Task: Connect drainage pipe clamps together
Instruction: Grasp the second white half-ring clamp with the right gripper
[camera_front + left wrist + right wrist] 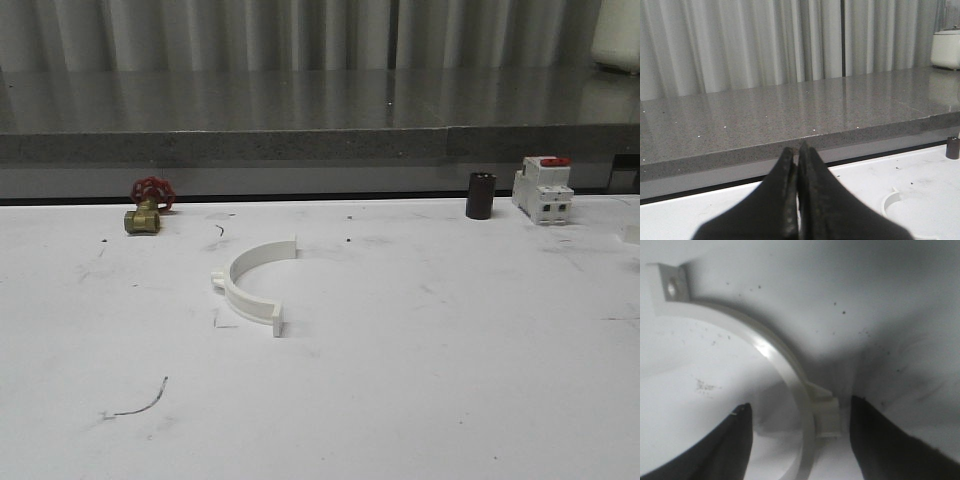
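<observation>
One white half-ring drainage pipe clamp (250,281) lies flat on the white table, left of centre, its open side facing right. Part of a clamp's curved wall (891,201) shows on the table to the right of my left gripper (798,152). That gripper is shut with nothing between its dark fingers and points toward the grey counter. In the right wrist view a clamp half (765,347) lies on the table with a holed end tab. My right gripper (800,404) is open just above it. Its fingers stand on either side of the band and its small middle tab, apart from both.
A brass valve with a red handwheel (148,207) sits at the back left. A dark cylinder (480,195) and a white breaker block with red top (543,189) stand at the back right. A raised grey counter (300,120) runs behind the table.
</observation>
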Controlling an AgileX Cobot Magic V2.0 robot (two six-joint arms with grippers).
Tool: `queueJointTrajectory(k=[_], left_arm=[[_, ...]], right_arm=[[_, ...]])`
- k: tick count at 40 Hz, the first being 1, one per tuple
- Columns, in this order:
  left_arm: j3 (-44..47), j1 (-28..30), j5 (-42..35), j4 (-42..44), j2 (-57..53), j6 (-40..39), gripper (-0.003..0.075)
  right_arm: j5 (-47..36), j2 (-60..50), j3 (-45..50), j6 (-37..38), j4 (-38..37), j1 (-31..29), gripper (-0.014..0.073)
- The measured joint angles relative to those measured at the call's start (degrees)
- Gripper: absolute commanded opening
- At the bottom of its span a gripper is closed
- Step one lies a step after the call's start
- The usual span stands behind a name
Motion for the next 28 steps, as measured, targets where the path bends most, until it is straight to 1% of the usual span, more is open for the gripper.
queueJointTrajectory(k=[6, 8, 16, 28], left_arm=[[0.0, 0.0, 0.0, 0.0, 0.0, 0.0, -0.002], [0.0, 0.0, 0.0, 0.0, 0.0, 0.0, -0.002], [0.0, 0.0, 0.0, 0.0, 0.0, 0.0, -0.002], [0.0, 0.0, 0.0, 0.0, 0.0, 0.0, -0.002]], right_arm=[[0.4, 0.1, -0.6, 0.0, 0.0, 0.0, 0.0193], [0.7, 0.3, -1.2, 0.0, 0.0, 0.0, 0.0164], [3.0, 0.3, -4.2, 0.1, -1.2, 0.0, 0.0159], [4.7, 0.1, -4.4, -0.4, -3.1, 0.3, 0.0159]])
